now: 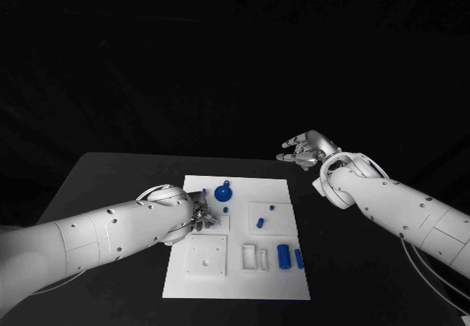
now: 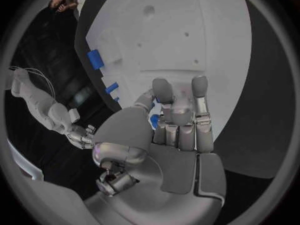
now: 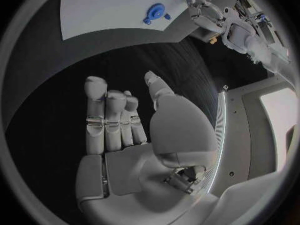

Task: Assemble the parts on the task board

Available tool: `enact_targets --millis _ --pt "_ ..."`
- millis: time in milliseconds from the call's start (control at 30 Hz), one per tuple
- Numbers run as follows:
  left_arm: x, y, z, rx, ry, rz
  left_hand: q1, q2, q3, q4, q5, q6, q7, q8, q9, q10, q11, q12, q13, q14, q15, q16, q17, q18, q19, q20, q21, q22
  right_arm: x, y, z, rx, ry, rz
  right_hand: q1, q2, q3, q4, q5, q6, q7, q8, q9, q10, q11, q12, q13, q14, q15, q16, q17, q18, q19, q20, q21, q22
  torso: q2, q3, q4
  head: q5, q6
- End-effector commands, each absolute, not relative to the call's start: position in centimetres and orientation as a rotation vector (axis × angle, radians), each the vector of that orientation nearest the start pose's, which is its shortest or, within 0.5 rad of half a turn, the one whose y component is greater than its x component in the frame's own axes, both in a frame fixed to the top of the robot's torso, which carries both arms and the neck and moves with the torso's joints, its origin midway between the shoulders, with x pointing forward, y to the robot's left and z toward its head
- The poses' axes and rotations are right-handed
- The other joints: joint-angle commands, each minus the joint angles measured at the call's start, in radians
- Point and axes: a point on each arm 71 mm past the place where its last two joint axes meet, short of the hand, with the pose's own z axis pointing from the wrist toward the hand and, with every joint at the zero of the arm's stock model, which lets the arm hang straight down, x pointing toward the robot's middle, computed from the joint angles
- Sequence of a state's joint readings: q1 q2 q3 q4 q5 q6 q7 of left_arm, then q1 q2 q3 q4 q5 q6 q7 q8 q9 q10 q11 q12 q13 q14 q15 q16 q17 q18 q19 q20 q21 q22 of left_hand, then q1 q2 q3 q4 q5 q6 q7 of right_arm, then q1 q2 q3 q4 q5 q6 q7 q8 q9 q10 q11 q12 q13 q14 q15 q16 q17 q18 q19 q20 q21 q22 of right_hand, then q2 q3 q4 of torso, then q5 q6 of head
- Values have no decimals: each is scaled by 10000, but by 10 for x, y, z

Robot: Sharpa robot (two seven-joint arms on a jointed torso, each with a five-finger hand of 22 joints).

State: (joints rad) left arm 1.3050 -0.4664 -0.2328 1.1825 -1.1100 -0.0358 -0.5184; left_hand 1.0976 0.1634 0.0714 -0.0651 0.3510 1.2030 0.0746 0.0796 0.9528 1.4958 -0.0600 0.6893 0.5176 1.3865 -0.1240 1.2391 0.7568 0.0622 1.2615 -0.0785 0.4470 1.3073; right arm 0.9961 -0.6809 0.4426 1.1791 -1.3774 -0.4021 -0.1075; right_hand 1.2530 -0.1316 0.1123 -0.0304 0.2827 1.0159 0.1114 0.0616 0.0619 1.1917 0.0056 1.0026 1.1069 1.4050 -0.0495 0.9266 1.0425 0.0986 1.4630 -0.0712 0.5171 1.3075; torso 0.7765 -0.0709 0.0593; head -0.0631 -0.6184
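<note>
Task board: the white task board (image 1: 238, 272) lies flat in the middle of the black desk (image 1: 117, 176), its long sides running from the near edge toward the far edge.
Left robot hand: the left robot hand (image 1: 203, 219) sits over the board's left edge, about halfway along it. In its wrist view the fingers (image 2: 181, 110) are curled in close together above the white surface, with a small blue piece (image 2: 154, 120) showing between them and the thumb; I cannot tell whether it is actually gripped.
Round part: a blue round part (image 1: 223, 194) stands on the far half of the board, just beside the left robot hand on its far side.
Small parts: a short blue peg (image 1: 261, 222) lies near the board's middle toward the right edge, apart from both robot hands.
Long parts: two blue cylinders (image 1: 284, 255) lie side by side near the board's right edge, toward the near end.
Right robot hand: the right robot hand (image 1: 305, 151) is off the board, above the dark desk beyond the board's far right corner, well apart from the parts. Its fingers (image 3: 106, 117) are close together and partly curled, holding nothing.
</note>
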Motion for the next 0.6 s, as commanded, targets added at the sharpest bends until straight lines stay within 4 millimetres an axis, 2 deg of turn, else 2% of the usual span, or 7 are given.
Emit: enact_targets --millis 33,233,433,567,600 --pt "526 128 -250 -631 22278 -2785 35 -78 3 84 -80 2112 -1344 -33 -18 164 -323 54 12 73 -18 42 -2 148 8 31 -18 196 560 -261 -154 3772 14085 6161 -68 -4 -16 -41 49 -46 15 8 12 -36 61 -16 -9 17 -72 -33 14 188 423 -34 -38 567 -1 -5 0 -23 6" --pt "527 129 -250 -648 22288 -2734 38 -134 -64 176 -137 2109 -1346 -31 -9 165 -324 55 11 70 -19 38 -16 148 12 28 -25 195 560 -261 -155 3772 14109 6157 -68 -4 -16 -41 49 -46 15 8 12 -36 61 -16 -9 17 -72 -33 14 188 423 -34 -38 567 -2 -8 3 -30 5" --pt "528 131 -250 -668 22313 -2665 -17 -407 -348 455 -302 2098 -1358 -33 2 166 -327 39 -8 55 -23 12 -64 142 16 24 -43 195 560 -262 -155 3775 14117 6148 -74 -5 -27 -38 44 -50 15 7 12 -46 62 -24 -17 10 -70 -51 4 188 423 -33 -50 566 -3 -12 10 -38 -12" --pt "529 132 -250 -739 22276 -2613 -240 -664 -669 722 -1050 2116 -1363 -20 20 166 -328 32 -21 45 -25 -8 -98 124 20 6 -52 193 560 -262 -155 3779 14117 6142 -74 -5 -27 -38 44 -50 15 7 12 -46 62 -24 -17 10 -70 -51 4 188 423 -33 -50 566 -2 -19 10 -42 -11" --pt "529 133 -250 -765 22259 -2598 -330 -759 -778 812 -1324 2121 -1365 -17 26 166 -328 31 -25 44 -25 -8 -98 117 16 3 -57 193 560 -262 -155 3780 14114 6141 -77 -6 -30 -35 41 -52 16 8 12 -47 63 -26 -18 10 -70 -51 4 189 423 -33 -52 565 -2 -19 5 -39 -10"
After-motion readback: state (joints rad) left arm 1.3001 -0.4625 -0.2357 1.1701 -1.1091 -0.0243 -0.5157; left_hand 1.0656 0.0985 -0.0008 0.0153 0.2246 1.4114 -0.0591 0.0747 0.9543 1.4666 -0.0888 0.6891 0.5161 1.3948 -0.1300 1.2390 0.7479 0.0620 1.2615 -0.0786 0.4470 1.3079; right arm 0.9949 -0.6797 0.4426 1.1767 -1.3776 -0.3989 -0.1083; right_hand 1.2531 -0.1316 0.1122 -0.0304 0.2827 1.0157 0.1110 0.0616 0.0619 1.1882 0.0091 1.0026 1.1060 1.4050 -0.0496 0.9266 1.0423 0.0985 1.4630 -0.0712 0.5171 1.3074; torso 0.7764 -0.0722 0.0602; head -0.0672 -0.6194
